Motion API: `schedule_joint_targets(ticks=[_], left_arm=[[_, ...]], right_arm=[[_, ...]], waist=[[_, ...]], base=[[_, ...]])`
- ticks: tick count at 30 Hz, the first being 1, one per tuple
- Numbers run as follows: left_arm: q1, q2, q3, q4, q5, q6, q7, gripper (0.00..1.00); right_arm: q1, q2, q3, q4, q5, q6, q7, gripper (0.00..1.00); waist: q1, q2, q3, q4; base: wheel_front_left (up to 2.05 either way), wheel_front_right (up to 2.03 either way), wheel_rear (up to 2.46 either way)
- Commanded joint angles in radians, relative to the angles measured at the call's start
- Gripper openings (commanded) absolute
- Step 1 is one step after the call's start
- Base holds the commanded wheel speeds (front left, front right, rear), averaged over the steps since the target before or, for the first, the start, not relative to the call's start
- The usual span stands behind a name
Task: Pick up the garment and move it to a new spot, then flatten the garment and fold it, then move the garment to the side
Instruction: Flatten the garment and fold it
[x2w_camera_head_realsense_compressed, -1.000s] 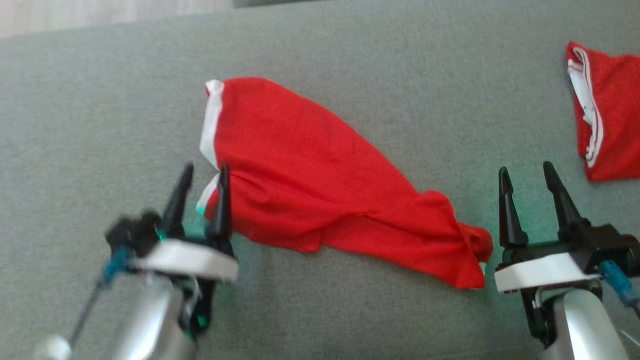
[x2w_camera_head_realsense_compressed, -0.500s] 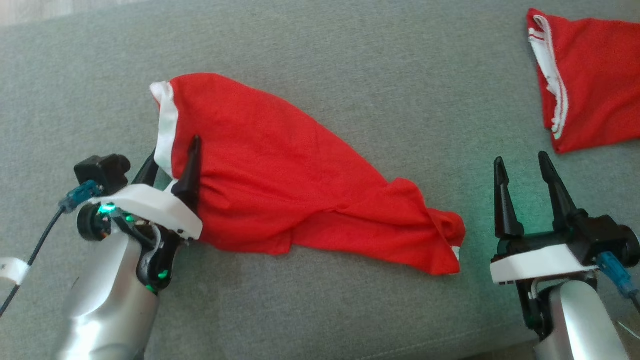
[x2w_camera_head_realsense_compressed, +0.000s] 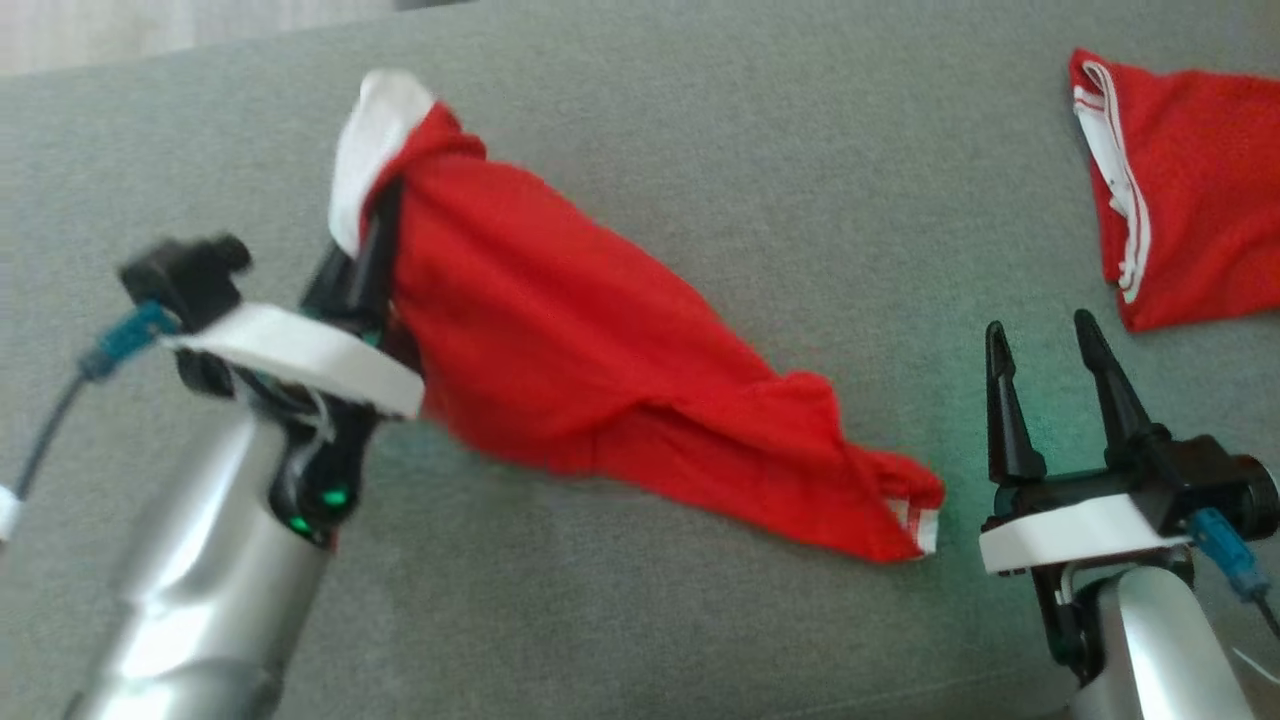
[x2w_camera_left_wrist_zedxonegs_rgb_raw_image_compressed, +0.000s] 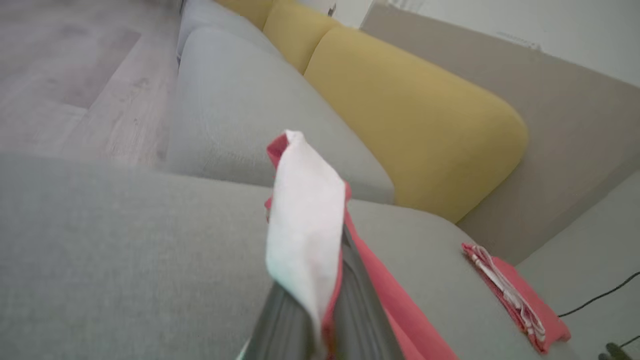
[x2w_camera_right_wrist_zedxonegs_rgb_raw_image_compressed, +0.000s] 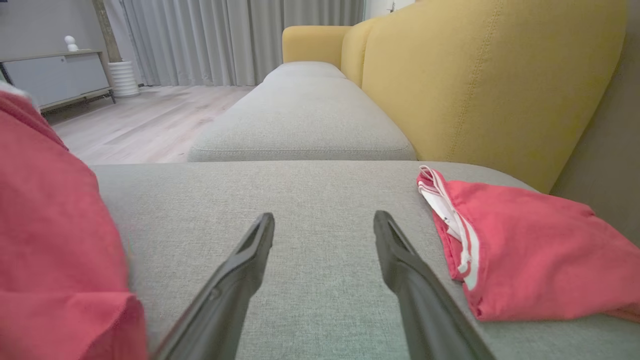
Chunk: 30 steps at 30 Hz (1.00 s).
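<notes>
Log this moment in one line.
left end effector: shut on red fabric garment, white-banded end raised | right end effector: open, empty | garment tail: on grey sofa cushion

Grey sofa seat (x2w_camera_head_realsense_compressed: 700, 120), red garment (x2w_camera_head_realsense_compressed: 620, 370) with its right end resting on it, second red cloth (x2w_camera_head_realsense_compressed: 1190, 180) lying far right

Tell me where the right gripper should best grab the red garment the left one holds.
Probably the white-trimmed corner of the red garment, lying on the grey sofa cushion beside the open right gripper. Come from the right, fingers low along the cushion: the left gripper is shut on the raised white-banded end, leaving this corner free and nearest.
</notes>
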Motion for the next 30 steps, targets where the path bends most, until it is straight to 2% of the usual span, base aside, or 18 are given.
schedule_joint_targets(ticks=[1,6,14,18,25,30], left_arm=[[-0.062,0.051,0.054,-0.068,-0.010,0.002,0.004,0.00],[-0.079,0.080,0.083,-0.167,-0.031,0.030,0.041,0.00],[-0.026,0.121,0.113,-0.374,-0.053,0.115,0.112,0.00],[0.026,0.131,0.084,-0.479,-0.054,0.124,0.144,0.00],[0.092,0.081,-0.012,-0.574,-0.036,0.135,0.157,0.00],[0.157,0.014,-0.152,-0.562,-0.011,0.100,0.153,0.00]], right_arm=[[-0.003,-0.005,0.024,-0.025,-0.008,0.007,-0.007,1.00],[-0.001,-0.005,0.032,-0.023,-0.013,0.007,-0.007,1.00],[0.012,-0.005,0.028,-0.025,-0.010,0.007,-0.007,1.00],[0.011,-0.005,0.028,-0.024,-0.005,0.007,-0.007,1.00],[-0.003,-0.005,0.035,-0.025,0.000,0.007,-0.007,1.00],[-0.008,-0.005,0.035,-0.025,0.004,0.007,-0.007,1.00]], waist=[[0.0000,0.0000,-0.019,0.017],[0.0000,0.0000,-0.039,0.031],[0.0000,0.0000,-0.051,0.050],[0.0000,0.0000,-0.043,0.063],[0.0000,0.0000,-0.029,0.063],[0.0000,0.0000,-0.011,0.055]], base=[[0.00,0.00,0.00],[0.00,0.00,0.00],[0.00,0.00,0.00],[0.00,0.00,0.00],[0.00,0.00,0.00],[0.00,0.00,0.00]])
